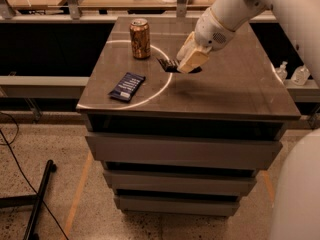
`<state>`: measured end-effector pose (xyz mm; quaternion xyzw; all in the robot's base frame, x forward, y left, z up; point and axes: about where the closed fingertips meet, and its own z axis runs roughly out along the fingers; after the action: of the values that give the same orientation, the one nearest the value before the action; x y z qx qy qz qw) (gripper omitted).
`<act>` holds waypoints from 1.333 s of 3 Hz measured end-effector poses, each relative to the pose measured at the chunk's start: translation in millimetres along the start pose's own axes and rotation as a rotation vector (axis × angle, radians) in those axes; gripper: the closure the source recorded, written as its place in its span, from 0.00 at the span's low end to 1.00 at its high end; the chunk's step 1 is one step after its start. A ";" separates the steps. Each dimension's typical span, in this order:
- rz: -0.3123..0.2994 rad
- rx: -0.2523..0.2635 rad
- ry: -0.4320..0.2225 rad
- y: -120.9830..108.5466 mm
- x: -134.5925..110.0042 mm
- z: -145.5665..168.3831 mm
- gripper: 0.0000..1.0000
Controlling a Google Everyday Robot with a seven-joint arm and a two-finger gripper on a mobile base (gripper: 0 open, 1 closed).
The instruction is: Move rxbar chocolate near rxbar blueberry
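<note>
One pincer (186, 63) grips rxbar chocolate (166, 64) midway across the table (240, 91).

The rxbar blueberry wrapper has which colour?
The rxbar blueberry is navy blue, white text; camera view. The gripper, near the can, holds rxbar chocolate.

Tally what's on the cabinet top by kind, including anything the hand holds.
Soda can: 1 (upright, at the back)
Snack bars: 2 (rxbar blueberry lying flat at front left; rxbar chocolate gripped by the hand, right of the soda can)
Total: 3
</note>
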<state>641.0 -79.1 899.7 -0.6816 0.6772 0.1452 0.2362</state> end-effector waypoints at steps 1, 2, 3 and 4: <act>-0.050 -0.002 -0.006 -16.3 -39.6 17.7 0.99; -0.087 -0.014 -0.011 -23.3 -65.0 32.0 0.77; -0.088 -0.013 -0.014 -24.3 -65.9 35.1 0.54; -0.088 -0.014 -0.017 -25.8 -67.2 39.6 0.23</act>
<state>668.8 -1.9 904.2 -0.7111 0.6434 0.1451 0.2434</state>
